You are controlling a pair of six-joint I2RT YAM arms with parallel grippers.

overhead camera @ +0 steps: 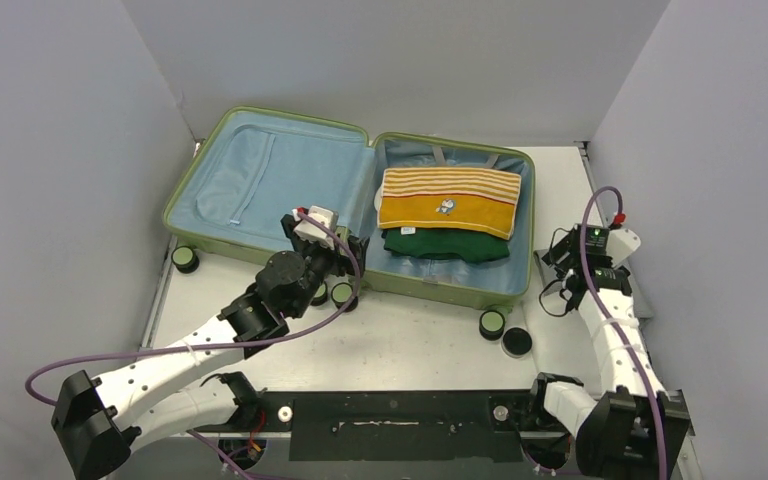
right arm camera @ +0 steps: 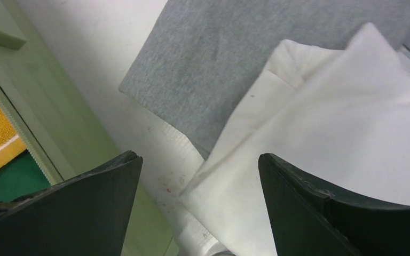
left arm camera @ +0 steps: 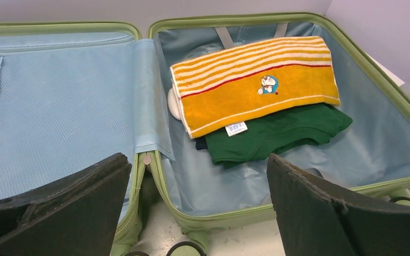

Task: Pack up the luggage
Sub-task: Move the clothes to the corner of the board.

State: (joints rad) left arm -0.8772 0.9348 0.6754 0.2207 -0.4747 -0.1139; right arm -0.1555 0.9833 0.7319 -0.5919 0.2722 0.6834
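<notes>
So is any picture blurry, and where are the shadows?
Left wrist view: the yellow towel looks sharp, its stripes clear. Right wrist view: the white cloth is so bright that its folds look faint. Top view: even light, only soft shadows under the near edge of the luggage.

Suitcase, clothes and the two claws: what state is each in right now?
luggage: open flat.
yellow striped towel: folded, atop green shirt in right half.
green shirt: folded, under towel.
grey cloth: outside, beside the luggage.
white cloth: overlapping grey cloth.
left gripper: open, holding nothing.
right gripper: open, holding nothing.
</notes>
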